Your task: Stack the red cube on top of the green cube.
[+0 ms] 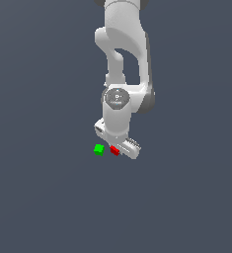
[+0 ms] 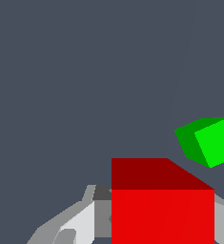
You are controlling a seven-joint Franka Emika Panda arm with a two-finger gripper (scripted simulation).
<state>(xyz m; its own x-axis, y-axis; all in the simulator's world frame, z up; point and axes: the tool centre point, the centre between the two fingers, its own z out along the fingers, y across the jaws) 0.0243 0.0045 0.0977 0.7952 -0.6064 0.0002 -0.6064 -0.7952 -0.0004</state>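
The red cube [image 1: 114, 150] sits between the fingers of my white gripper [image 1: 116, 149], which points downward. In the wrist view the red cube [image 2: 162, 214] fills the space between the two grey fingers [image 2: 82, 221], and both pads lie against its sides. The green cube [image 1: 98, 149] stands alone on the dark surface, a short gap away on the exterior view's left of the red cube and at about the same height in the picture. The wrist view shows the green cube [image 2: 208, 141] turned at an angle to the red one. I cannot tell whether the red cube rests on the surface.
The plain dark grey floor [image 1: 43, 197] stretches around both cubes with no other objects in sight. The white arm [image 1: 122, 59] rises above the gripper.
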